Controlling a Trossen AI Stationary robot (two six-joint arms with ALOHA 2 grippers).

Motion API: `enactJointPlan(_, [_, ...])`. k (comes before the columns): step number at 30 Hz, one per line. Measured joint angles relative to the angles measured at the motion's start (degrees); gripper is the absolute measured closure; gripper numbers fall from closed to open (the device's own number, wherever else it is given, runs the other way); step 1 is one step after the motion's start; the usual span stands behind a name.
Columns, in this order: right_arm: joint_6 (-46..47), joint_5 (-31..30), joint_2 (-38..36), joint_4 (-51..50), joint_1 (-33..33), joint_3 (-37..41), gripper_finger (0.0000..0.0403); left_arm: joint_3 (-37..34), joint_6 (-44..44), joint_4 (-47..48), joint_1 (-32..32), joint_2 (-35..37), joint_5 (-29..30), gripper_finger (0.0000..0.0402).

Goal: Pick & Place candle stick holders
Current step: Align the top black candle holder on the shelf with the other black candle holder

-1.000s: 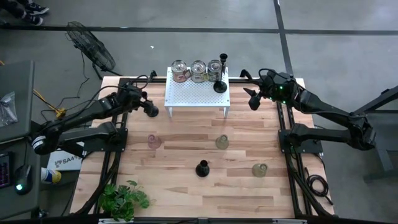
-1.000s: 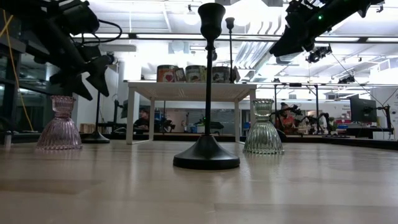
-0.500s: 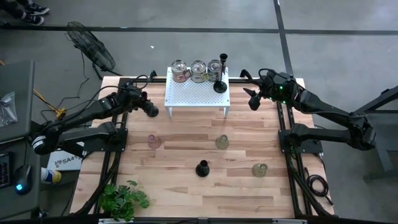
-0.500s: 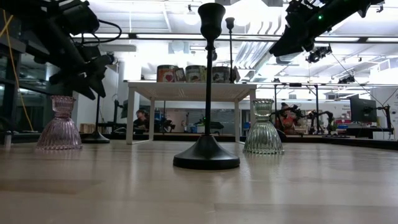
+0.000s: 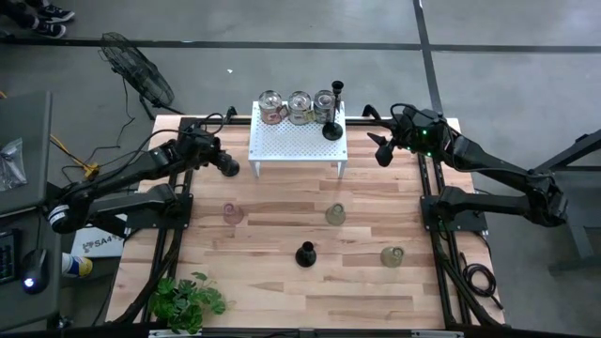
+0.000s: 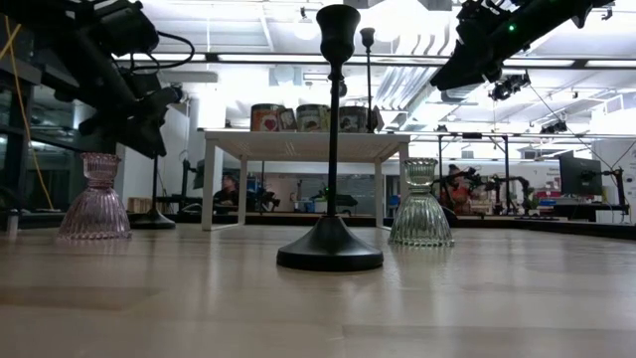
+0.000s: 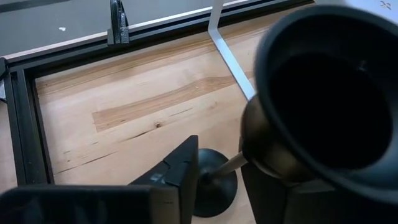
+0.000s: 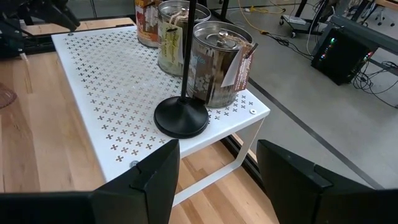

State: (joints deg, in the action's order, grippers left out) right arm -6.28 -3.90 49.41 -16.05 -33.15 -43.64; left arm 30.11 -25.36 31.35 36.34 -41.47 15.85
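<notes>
Left claw (image 7: 217, 180) has narrowed onto a black candlestick (image 7: 298, 118) stem — still closing, lift next; right claw (image 8: 217, 180) idle, fingers apart.

Tabletop (image 5: 282, 291) was pale blond wood with darker streaked planks, framed by black rails. Stand (image 5: 297, 139) was white metal, dotted all over with small cross-shaped perforations. Tall slim candlestick (image 6: 331, 149) was matte black; another black one (image 8: 182, 112) stood on the stand. Ribbed glass holder (image 6: 93, 199) was pink, ribbed glass holder (image 6: 420, 205) greenish-clear. Three tins (image 5: 299, 107) were silvery with printed labels in reds and browns. Plant (image 5: 186, 300) was leafy green. Both arms were dark.
</notes>
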Motion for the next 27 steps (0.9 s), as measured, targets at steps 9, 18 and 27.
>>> enactJointPlan(9, [0.0, 0.0, 0.0, 0.0, 0.0, 0.0, 0.0196, 0.0, 0.7, -0.2, 0.0, 0.0, -1.4, 0.0349])
enactJointPlan(18, [0.0, 0.0, 0.0, 0.0, 0.0, 0.0, 0.0196, 0.0, 1.7, -0.4, 0.0, 0.0, -2.1, 0.0387])
enactJointPlan(27, [0.0, 0.0, 0.0, 0.0, 0.0, 0.0, 0.0196, 1.0, 2.4, -0.8, 0.0, 0.1, -3.5, 0.0394])
